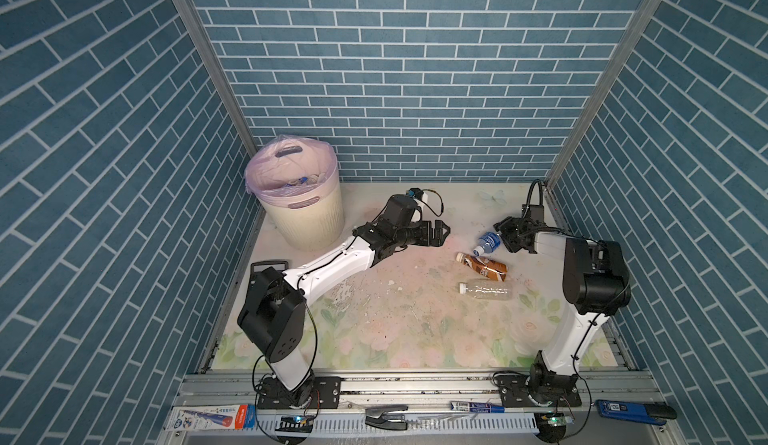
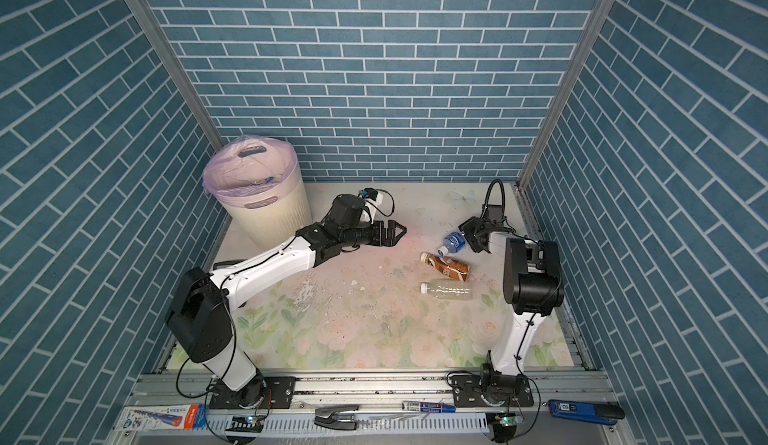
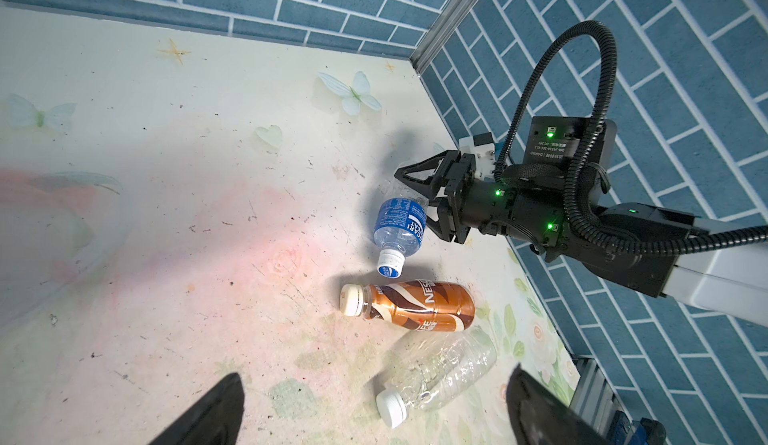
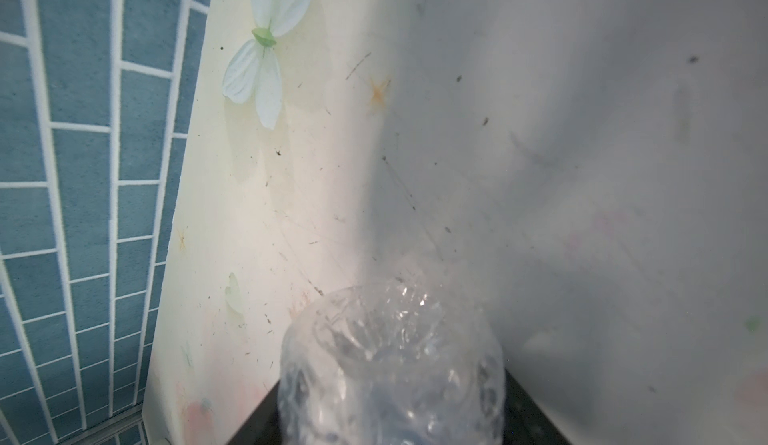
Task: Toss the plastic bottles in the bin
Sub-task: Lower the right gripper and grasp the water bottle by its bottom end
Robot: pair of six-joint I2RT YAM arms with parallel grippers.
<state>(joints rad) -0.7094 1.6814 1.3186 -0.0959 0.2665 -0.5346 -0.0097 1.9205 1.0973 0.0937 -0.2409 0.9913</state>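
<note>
Three plastic bottles (image 1: 484, 267) lie right on the table (image 1: 395, 305); the farthest, the blue-labelled Pocari bottle (image 3: 401, 222), points its cap near-left, its base between the right gripper (image 3: 419, 197) jaws, pinched or not I cannot tell, while the left gripper (image 1: 441, 231) hangs spread mid-table, the bin (image 1: 307, 222) far left.

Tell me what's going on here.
Plastic bottles are being cleared into the bin at the back left, which already holds some. The right gripper has its jaws around the base of a blue-labelled bottle on the table; whether the grip is firm is unclear. A brown-labelled bottle and a clear bottle lie beside it, untouched. The left gripper hangs open and empty over the middle of the table.
</note>
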